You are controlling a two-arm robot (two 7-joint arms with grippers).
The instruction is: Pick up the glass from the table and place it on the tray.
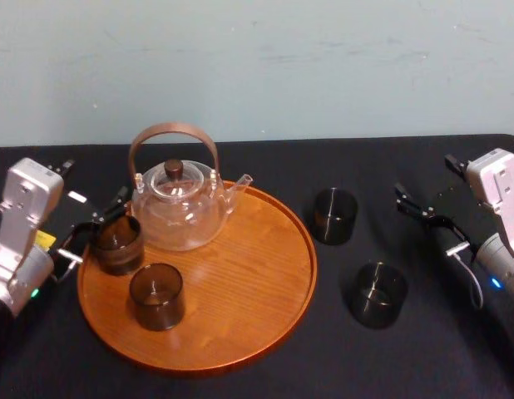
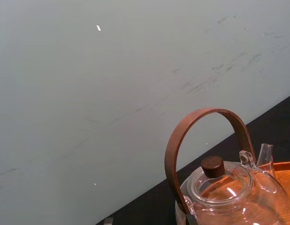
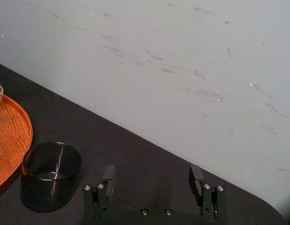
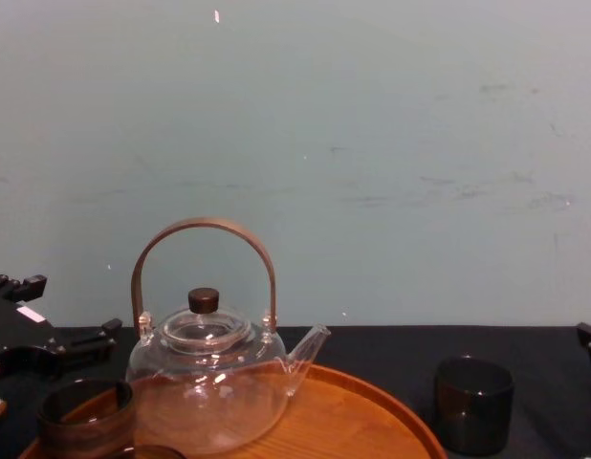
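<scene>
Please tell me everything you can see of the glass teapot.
The teapot is clear glass with a wide round body and looks empty. A brown wooden handle arches over it, its glass lid has a dark round knob, and a short spout points to the robot's right. It stands upright on the rear left part of the round wooden tray.

A large round orange-brown wooden tray lay left of centre on the black-clothed surface. A clear glass teapot with arched wooden handle stood at its back left. One small smoky grey-brown glass tumbler sat at the tray's left rim, a second tumbler before it. On the surface to the right stood a third tumbler near the rim and a fourth tumbler nearer the robot, farther right.
</scene>
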